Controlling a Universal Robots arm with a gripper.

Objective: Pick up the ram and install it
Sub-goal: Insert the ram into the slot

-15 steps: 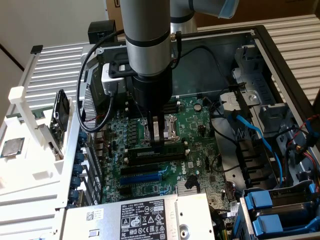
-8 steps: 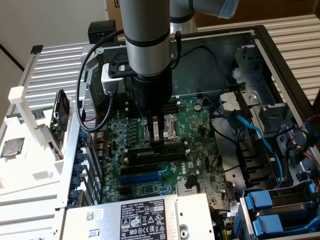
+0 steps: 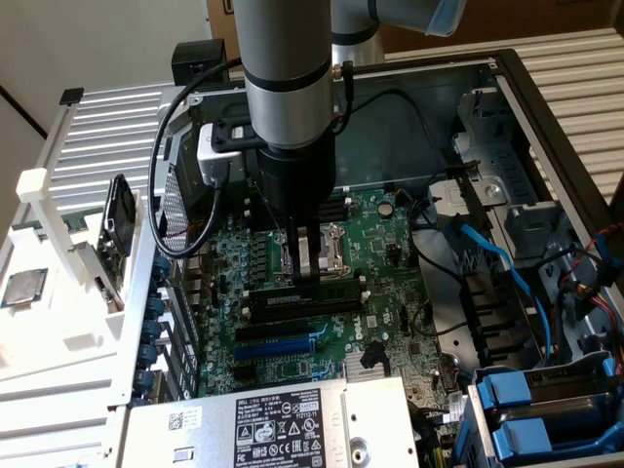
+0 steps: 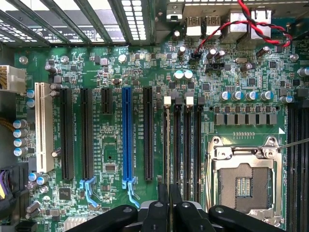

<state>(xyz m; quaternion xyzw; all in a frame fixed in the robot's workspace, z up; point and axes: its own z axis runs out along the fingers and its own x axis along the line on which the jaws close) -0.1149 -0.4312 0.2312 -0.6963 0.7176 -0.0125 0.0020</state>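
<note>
The end effector is seen clenched on the ram, its two fingers pressed close with the thin board between them. The ram is held on edge, lengthwise along the outermost of the memory slots, on the side nearest the expansion slots; whether it is fully seated cannot be told. Four memory slots are counted side by side in this bank, and the other three are seen bare.

Little room is left on either flank. On one side the ram is bordered by a long black expansion slot, on the other by the neighbouring slots and then the processor socket, one in number, framed in silver. Beyond the black slot, one blue slot, one short black slot, two more long black slots and one white slot are counted.

In the exterior view the arm is seen standing upright inside the open computer case, whose walls ring the motherboard. Above the board the space is open. Blue cables are draped at the exterior view's right, well apart from the end effector, and two blue latches are seen at the near corner.
</note>
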